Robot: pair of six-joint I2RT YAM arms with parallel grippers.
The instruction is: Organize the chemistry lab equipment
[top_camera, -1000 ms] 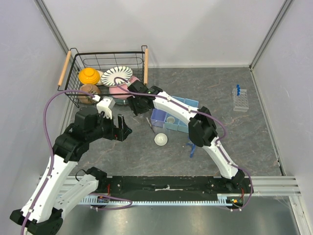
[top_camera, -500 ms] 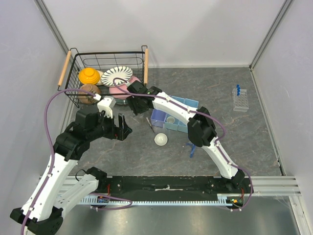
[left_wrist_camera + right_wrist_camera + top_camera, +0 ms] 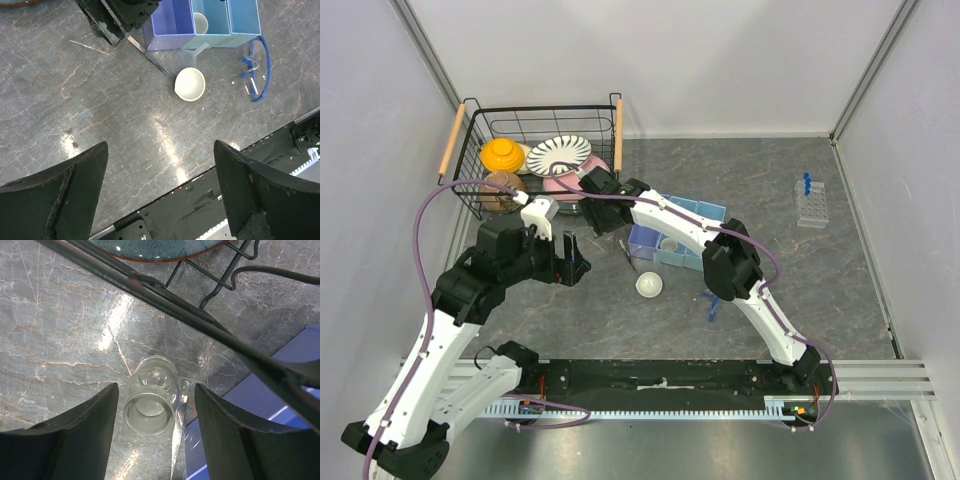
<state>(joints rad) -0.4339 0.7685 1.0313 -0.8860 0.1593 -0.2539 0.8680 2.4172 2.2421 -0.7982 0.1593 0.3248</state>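
A small clear glass jar [image 3: 150, 402] stands on the grey table between the fingers of my right gripper [image 3: 156, 390], which is open with a gap on both sides. A thin metal spatula [image 3: 177, 440] lies just right of the jar. In the top view my right gripper [image 3: 597, 213] hangs low beside the wire basket [image 3: 470, 110]. My left gripper [image 3: 160, 165] is open and empty above bare table, left of the white dish [image 3: 190, 84]. The tiny white cup [image 3: 200, 22] sits in the blue divided tray [image 3: 172, 17]. The tube rack [image 3: 811, 203] with blue-capped tubes stands far right.
The basket's wires [image 3: 200, 315] cross close above the jar, with a dark glazed bowl [image 3: 150, 247] inside. A blue-framed clear plastic piece [image 3: 257, 70] lies right of the dish. The basket holds striped, orange and pink crockery [image 3: 560, 155]. The black rail [image 3: 660, 378] runs along the near edge.
My right gripper has stayed almost still. The left arm has barely moved, and both grippers kept the same opening.
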